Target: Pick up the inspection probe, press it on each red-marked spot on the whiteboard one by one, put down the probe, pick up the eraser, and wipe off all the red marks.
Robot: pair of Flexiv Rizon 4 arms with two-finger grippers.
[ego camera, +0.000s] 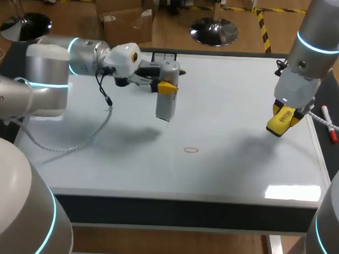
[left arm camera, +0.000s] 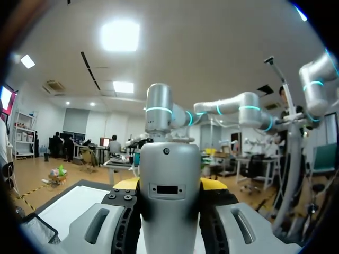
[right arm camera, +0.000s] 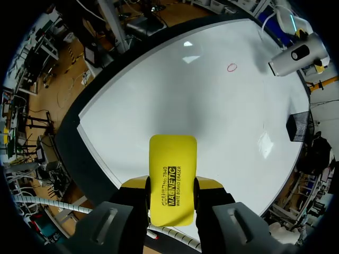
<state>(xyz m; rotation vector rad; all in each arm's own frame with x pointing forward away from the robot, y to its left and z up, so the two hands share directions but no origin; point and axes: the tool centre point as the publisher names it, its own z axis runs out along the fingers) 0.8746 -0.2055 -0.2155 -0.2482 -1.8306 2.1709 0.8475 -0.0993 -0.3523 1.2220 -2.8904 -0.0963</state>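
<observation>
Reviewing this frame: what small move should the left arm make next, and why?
Probably carry the probe over the red circle, then lower it. The left gripper holds it above the whiteboard, short of the only visible mark; the eraser is in the right gripper.

Dark table (ego camera: 171, 208) with a black front edge and a black strip along its right side, pale frame rail (ego camera: 170, 232) below the near edge, bright patch of reflected light (ego camera: 293, 192) by the near right corner, soft grey shadows left of centre and at right.
</observation>
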